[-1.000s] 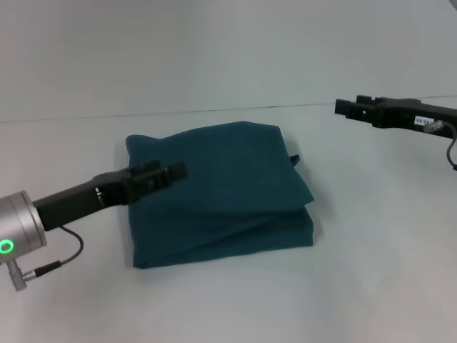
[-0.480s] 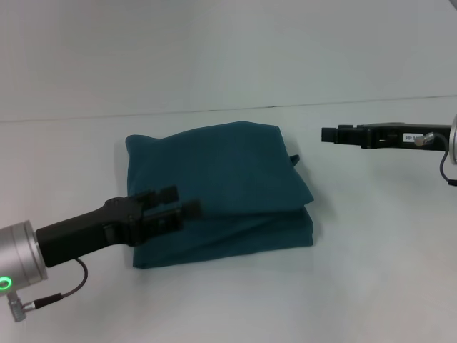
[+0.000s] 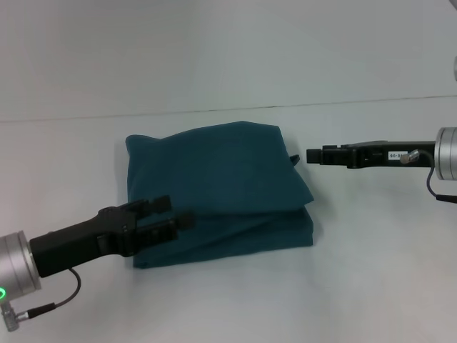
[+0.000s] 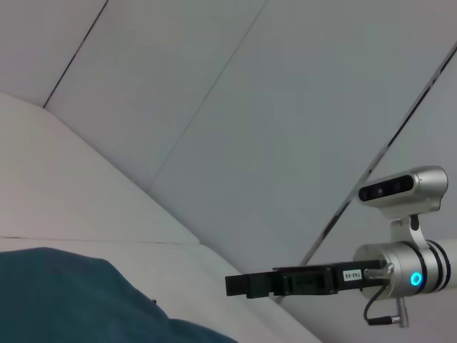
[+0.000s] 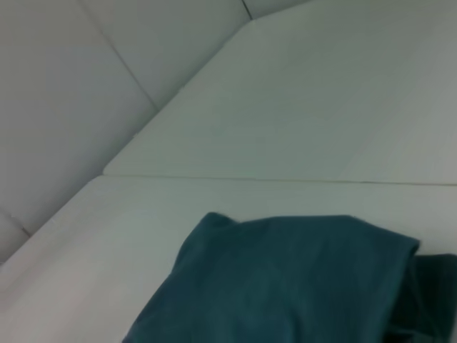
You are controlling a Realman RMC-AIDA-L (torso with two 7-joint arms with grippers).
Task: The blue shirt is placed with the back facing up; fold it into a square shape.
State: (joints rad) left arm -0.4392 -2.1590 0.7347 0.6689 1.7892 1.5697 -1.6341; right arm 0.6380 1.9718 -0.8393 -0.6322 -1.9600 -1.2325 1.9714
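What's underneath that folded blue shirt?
The blue shirt lies folded in layers on the white table; only bare table shows around it. Whatever sits beneath or between the layers is covered.

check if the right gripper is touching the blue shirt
Apart. In the head view, bare white table shows between the tip of the right gripper and the right edge of the blue shirt.
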